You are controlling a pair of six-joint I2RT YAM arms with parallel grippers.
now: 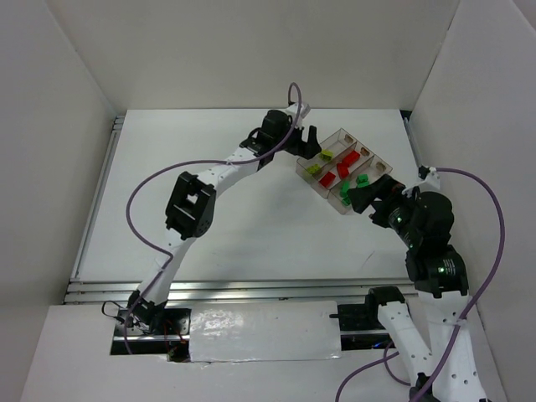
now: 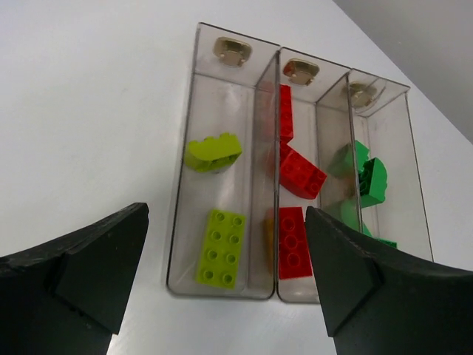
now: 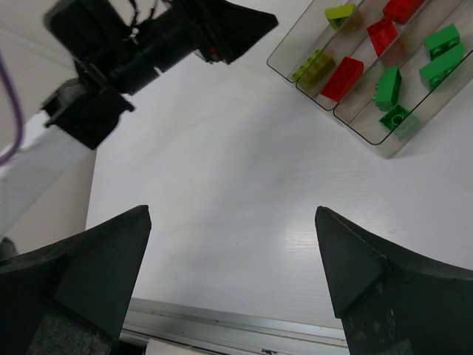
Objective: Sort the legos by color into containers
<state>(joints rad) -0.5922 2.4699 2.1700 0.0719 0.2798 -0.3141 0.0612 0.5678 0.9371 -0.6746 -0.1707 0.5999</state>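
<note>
The containers (image 1: 374, 157) are three joined clear trays at the back right of the table. In the left wrist view (image 2: 222, 96) the left tray holds two yellow-green legos (image 2: 221, 248), the middle one three red legos (image 2: 301, 171), and the right one several green legos (image 2: 362, 174). My left gripper (image 1: 311, 144) hovers open and empty over the trays' near end (image 2: 227, 222). My right gripper (image 1: 356, 197) is open and empty beside the trays' near corner, above bare table (image 3: 233, 214). The trays also show in the right wrist view (image 3: 367, 124).
White walls enclose the table on the left, back and right. A metal rail (image 1: 209, 289) runs along the near edge. The left arm (image 1: 193, 205) reaches diagonally across the table, and its gripper (image 3: 222, 29) shows in the right wrist view.
</note>
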